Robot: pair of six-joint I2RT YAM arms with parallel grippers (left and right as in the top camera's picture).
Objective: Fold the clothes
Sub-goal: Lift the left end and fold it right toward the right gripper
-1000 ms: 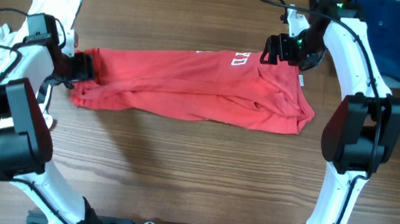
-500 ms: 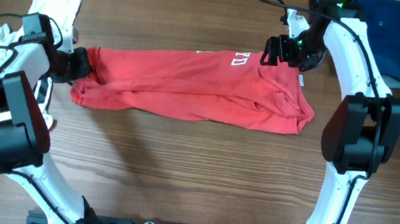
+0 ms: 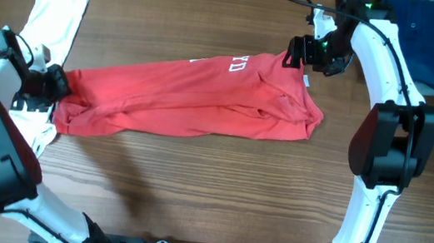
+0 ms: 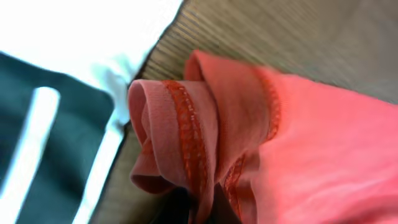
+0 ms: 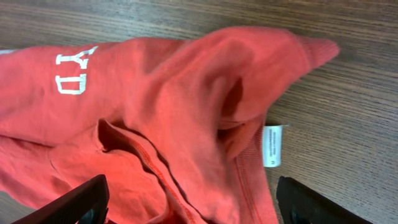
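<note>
Here wooden table [image 3: 189,202]: left claw [image 3: 56,83] pinching red shirt [image 3: 187,92]; right claw [image 3: 297,53] spread, empty.

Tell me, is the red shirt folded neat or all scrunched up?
Scrunched up. The red shirt lies bunched into a long wrinkly strip on the table, one end pinched in the left tool.
</note>
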